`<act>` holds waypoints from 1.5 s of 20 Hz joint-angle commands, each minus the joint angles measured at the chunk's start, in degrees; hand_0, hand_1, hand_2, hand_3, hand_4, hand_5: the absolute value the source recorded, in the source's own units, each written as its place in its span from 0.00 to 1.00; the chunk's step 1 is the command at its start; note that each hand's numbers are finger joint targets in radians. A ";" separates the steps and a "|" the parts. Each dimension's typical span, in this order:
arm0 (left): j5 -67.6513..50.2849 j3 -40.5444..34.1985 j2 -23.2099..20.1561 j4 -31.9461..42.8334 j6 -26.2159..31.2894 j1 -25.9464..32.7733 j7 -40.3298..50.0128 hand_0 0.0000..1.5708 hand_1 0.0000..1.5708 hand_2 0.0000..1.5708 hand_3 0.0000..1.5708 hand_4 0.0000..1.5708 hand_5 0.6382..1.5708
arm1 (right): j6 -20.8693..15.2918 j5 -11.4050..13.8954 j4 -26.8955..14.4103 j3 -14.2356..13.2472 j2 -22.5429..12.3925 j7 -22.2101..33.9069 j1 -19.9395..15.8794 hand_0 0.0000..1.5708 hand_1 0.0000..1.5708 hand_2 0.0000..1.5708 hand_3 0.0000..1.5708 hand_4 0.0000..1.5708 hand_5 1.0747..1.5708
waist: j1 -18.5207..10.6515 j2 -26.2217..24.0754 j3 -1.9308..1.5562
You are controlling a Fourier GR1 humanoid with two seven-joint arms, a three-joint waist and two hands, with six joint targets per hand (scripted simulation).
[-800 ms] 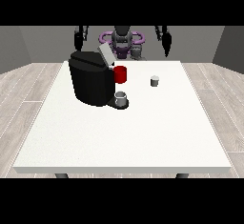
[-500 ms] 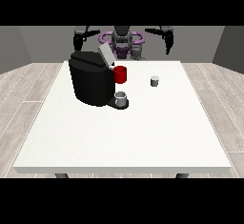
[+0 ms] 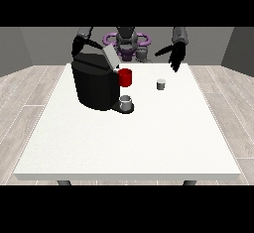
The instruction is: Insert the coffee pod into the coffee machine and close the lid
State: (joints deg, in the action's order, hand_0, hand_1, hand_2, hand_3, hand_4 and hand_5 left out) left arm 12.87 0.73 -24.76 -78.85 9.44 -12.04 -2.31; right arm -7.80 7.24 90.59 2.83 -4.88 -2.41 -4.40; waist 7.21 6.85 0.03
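1. The coffee pod (image 3: 160, 84), a small pale grey cup, stands upright on the white tabletop (image 3: 149, 143), in the far half and a little toward the view's right of the middle. Nothing touches it.
2. The coffee machine (image 3: 95, 84) is a bulky black block standing on the tabletop at the view's left, well apart from the pod. Its grey lid (image 3: 110, 57) is tilted up, so the top is open.
3. A red part (image 3: 125, 77) sits on the machine's side that faces the pod. Below it, a small grey cup (image 3: 126, 102) stands on the machine's dark base.
4. The hand at the view's right (image 3: 176, 56) hangs in the air over the far edge of the tabletop, beyond the pod and somewhat to the right of it. Its black fingers are spread and point down and toward the machine's side; it holds nothing and touches nothing.
5. The hand at the view's left (image 3: 78, 46) is up behind the machine's top far corner, partly hidden by the machine. I cannot tell how its fingers lie or whether it touches the machine.
6. The robot's grey and purple body (image 3: 127, 41) is behind the far edge, midway between the two arms.
7. Around the tabletop lies a pale wooden plank floor (image 3: 30, 88), with grey walls beyond.
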 commanded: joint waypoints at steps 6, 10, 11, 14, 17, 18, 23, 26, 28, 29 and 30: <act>7.28 0.47 -2.83 12.91 2.71 -10.20 1.16 0.00 0.00 0.00 0.00 0.00 1.00 | -0.01 0.53 -0.84 -0.04 1.02 3.56 -5.65 0.00 0.00 0.00 0.00 0.00 1.00 | 2.09 4.00 -0.03; 10.23 -0.43 -4.56 19.86 1.93 -11.06 -4.64 0.00 0.00 0.00 0.00 0.00 1.00 | -1.62 3.08 -0.99 2.20 2.47 2.75 -2.77 0.00 0.00 0.00 0.00 0.00 1.00 | 2.66 5.25 0.00; 11.95 0.71 -2.62 20.76 -0.15 -12.48 -3.18 0.00 0.00 0.00 0.00 0.00 1.00 | -0.93 3.12 -1.55 0.99 0.93 2.92 -5.43 0.00 0.00 0.00 0.00 0.00 1.00 | 3.38 7.03 -0.01; 14.64 0.93 -1.42 24.88 -2.20 -12.69 -7.24 0.00 0.00 0.27 0.00 0.00 1.00 | -3.42 4.40 -3.32 2.08 3.78 4.26 -4.16 0.00 0.00 0.00 0.00 0.00 1.00 | 1.07 5.03 -0.01; 18.00 2.66 2.15 24.78 -6.53 -15.72 -5.11 0.48 0.48 0.56 0.40 0.00 1.00 | -2.87 2.28 -6.62 1.12 4.76 3.59 -6.89 0.00 0.00 0.00 0.00 0.00 1.00 | 0.94 5.85 -0.03; 18.93 3.75 1.68 23.40 -5.60 -13.67 -5.53 0.60 0.60 0.62 0.42 0.00 1.00 | -1.01 -0.48 -8.73 -1.87 3.45 4.36 -6.49 0.00 0.00 0.00 0.00 0.00 1.00 | -0.75 3.51 -0.04; 25.16 5.33 1.19 26.44 -11.50 -17.83 -9.15 0.68 0.68 0.72 0.59 0.30 1.00 | -3.62 3.01 -10.87 0.93 4.78 0.79 -8.09 0.00 0.00 0.00 0.00 0.00 1.00 | 0.15 7.56 -0.03; 28.47 7.27 1.09 29.28 -11.66 -17.61 -10.22 0.59 0.59 0.65 0.54 0.26 1.00 | -4.91 3.89 -11.82 0.29 4.82 2.59 -10.47 0.00 0.00 0.00 0.00 0.00 1.00 | -0.71 7.89 -0.02; 30.96 8.95 1.71 29.83 -9.42 -20.37 -5.58 0.48 0.48 0.61 0.52 0.22 1.00 | -1.30 2.30 -11.94 -0.16 3.69 5.49 -12.78 0.00 0.00 0.00 0.00 0.00 1.00 | 0.83 5.78 -0.04; 31.41 8.92 0.93 30.14 -8.89 -19.21 -6.13 0.53 0.53 0.64 0.55 0.22 1.00 | -1.99 1.90 -14.98 -2.10 3.04 -0.80 -10.55 0.00 0.00 0.00 0.00 0.00 1.00 | 0.06 6.81 -0.05; 32.67 8.96 0.05 32.54 -9.67 -19.99 -6.24 0.56 0.56 0.65 0.56 0.22 1.00 | -0.47 1.86 -12.03 -1.34 2.09 3.75 -12.47 0.00 0.00 0.00 0.00 0.00 1.00 | 2.05 7.67 -0.03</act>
State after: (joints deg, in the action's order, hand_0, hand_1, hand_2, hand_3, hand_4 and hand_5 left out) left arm 41.75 8.18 -23.77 -49.55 -0.37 -30.70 -9.36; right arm -9.42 9.36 78.95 2.05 -1.68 0.07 -15.14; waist 8.01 13.73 -0.04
